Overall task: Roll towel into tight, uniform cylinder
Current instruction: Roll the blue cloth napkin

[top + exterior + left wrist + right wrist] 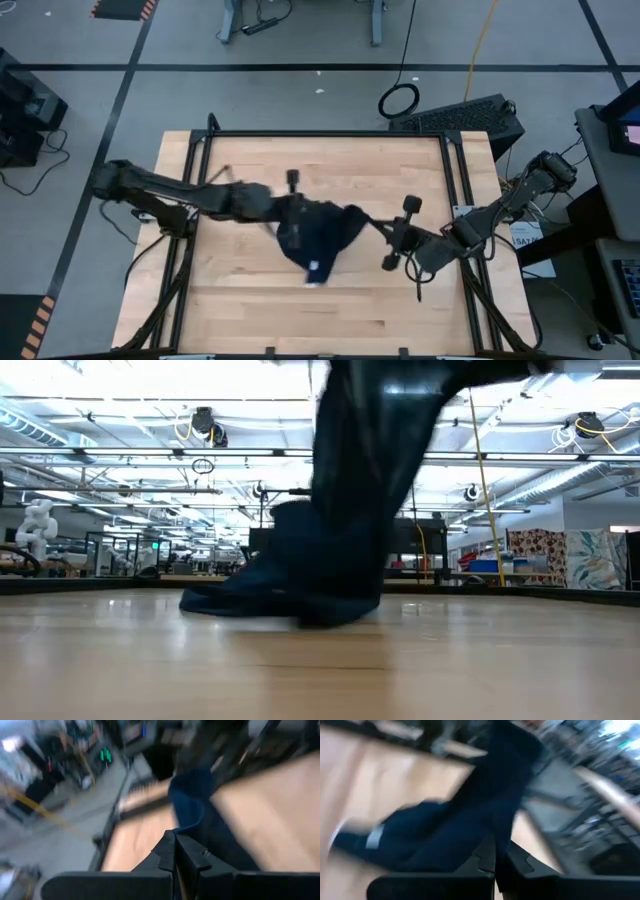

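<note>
The dark navy towel (318, 235) is bunched up in the middle of the wooden table (240, 290). Both grippers hold it up. Its upper part hangs from above in the low view, and its lower end (285, 600) lies crumpled on the table. A small white tag (314, 268) shows at its near end. My left gripper (285, 215) is shut at the towel's left side. My right gripper (368, 224) is shut at its right side. My left gripper pinches the towel's left part (189, 826) between its two shut fingers, coming nearly level from the table's left. Blur hides whether it has an edge or a fold. The cloth is lifted there and slopes down to the table. My right gripper pinches the towel's right corner (356, 217) between its shut fingers, coming nearly level from the table's right. The cloth is drawn to a point at the fingers (487, 855). The rest of the towel hangs down, and the tag end (374, 839) is low over the table.
A black frame (450, 170) runs around the table's edges. Bare wood lies on the near side (330, 310) and the far side (340, 160) of the towel. Beyond the table are the floor, cables and other workstations.
</note>
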### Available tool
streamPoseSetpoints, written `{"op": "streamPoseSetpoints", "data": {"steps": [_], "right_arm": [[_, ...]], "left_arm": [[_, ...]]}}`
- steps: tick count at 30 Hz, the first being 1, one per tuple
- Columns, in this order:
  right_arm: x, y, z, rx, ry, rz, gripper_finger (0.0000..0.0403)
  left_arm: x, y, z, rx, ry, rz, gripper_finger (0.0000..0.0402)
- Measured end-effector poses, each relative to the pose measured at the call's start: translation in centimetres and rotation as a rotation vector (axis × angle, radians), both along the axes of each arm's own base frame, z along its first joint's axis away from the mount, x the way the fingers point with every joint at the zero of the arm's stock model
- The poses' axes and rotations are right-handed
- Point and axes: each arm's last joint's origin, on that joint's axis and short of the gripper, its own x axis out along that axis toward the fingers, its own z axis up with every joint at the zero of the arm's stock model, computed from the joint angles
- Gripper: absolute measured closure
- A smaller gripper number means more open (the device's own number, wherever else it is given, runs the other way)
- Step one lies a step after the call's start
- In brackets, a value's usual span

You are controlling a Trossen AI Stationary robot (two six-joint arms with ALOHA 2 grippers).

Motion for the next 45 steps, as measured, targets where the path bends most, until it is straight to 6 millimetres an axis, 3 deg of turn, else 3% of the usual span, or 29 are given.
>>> {"op": "streamPoseSetpoints", "data": {"steps": [6, 11, 19, 24, 29, 37, 45], "right_arm": [[0.9, 0.1, 3.5, -0.111, -0.194, 0.031, 0.0403], [0.9, 0.3, 5.1, -0.115, -0.304, 0.081, 0.0403], [0.9, 0.3, 3.9, -0.103, -0.222, 0.050, 0.0403], [0.7, 0.1, 3.1, -0.094, -0.171, 0.022, 0.0403], [0.6, 0.0, 2.1, -0.062, -0.116, 0.015, 0.0403], [0.3, -0.2, 1.4, -0.052, -0.067, 0.002, 0.0403], [0.3, -0.2, 1.3, -0.051, -0.065, 0.006, 0.0403]], "left_arm": [[-5.2, -2.6, 5.1, -0.012, -0.179, -0.131, 0.0394], [-6.6, -2.7, 5.3, -0.021, -0.141, -0.105, 0.0394], [-3.0, -1.1, 1.3, -0.096, 0.049, 0.026, 0.0394], [-0.4, -0.7, -2.3, -0.158, 0.185, 0.090, 0.0392], [0.8, -0.8, -5.7, -0.321, 0.345, 0.124, 0.0351], [0.4, -1.6, -9.9, -0.440, 0.570, 0.265, 0.0239], [-2.3, -4.3, -13.9, -0.486, 0.651, 0.270, 0.0224]]}}
